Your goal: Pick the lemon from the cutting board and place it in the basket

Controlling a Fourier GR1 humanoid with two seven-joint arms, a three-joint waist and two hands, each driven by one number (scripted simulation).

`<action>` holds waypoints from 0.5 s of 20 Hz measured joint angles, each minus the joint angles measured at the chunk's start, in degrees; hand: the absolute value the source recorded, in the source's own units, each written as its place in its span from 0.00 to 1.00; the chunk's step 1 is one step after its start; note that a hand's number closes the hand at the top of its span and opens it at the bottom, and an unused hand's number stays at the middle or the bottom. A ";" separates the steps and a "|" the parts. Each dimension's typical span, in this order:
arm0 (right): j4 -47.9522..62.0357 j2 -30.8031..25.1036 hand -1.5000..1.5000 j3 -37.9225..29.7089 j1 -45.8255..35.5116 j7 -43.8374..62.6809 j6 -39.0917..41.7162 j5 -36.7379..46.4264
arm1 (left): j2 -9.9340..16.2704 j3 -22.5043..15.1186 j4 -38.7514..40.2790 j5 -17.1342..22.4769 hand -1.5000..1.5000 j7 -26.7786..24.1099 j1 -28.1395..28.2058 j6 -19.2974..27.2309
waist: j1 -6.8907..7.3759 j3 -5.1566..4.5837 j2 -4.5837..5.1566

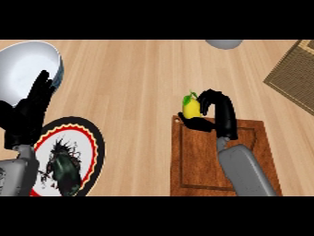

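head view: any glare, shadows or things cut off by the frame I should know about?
Head view: lighting is even, with no hard shadows on the counter; the white bowl shows soft shading, no blown-out glare; the lemon is partly hidden by the right hand curled round it; the basket is cut off at the right edge; a grey object is clipped at the top.

No readable text, label, brand, number or sign is to be found anywhere in the head view. The plate point(78, 156) is decorated with a red, black and cream rim and a dark, spiky figure at its centre, but no letters or digits can be made out in that pattern.
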 measured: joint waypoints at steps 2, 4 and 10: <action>-3.06 0.17 1.00 0.98 -1.14 3.37 -2.13 2.25 | 0.12 0.22 -0.45 0.23 0.50 0.18 0.60 -0.21 | -0.41 0.02 -0.04; -6.99 -0.21 1.00 1.73 -1.98 8.41 -2.85 4.96 | -0.29 0.11 -0.36 -0.12 0.50 0.52 0.38 0.41 | -0.82 0.02 -0.08; -13.76 -2.83 1.00 -1.14 -7.32 21.29 -1.11 10.57 | -0.47 0.25 -1.67 -0.29 0.50 0.45 1.59 0.59 | -1.03 0.05 -0.04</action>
